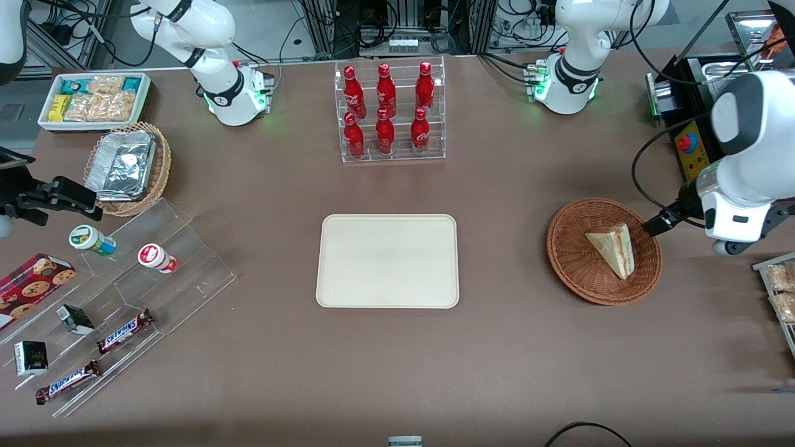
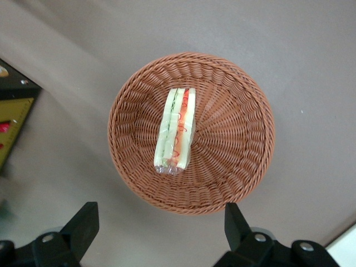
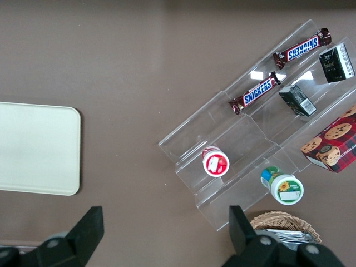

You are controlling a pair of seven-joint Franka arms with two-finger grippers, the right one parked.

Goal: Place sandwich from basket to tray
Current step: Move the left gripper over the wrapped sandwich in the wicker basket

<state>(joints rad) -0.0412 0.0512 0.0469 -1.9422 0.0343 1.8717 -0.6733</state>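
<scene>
The gripper (image 2: 161, 233) hangs above the basket, toward the working arm's end of the table, its two fingers (image 2: 83, 225) spread wide and holding nothing. The tray (image 1: 387, 261) lies flat at the table's middle, well apart from the basket, nearer the front camera than the rack of red bottles (image 1: 390, 110). The basket (image 1: 604, 251) sits on the table (round, reddish-brown wicker). The sandwich (image 1: 613, 247) lies inside it, near its centre, filling edge showing red and green.
</scene>
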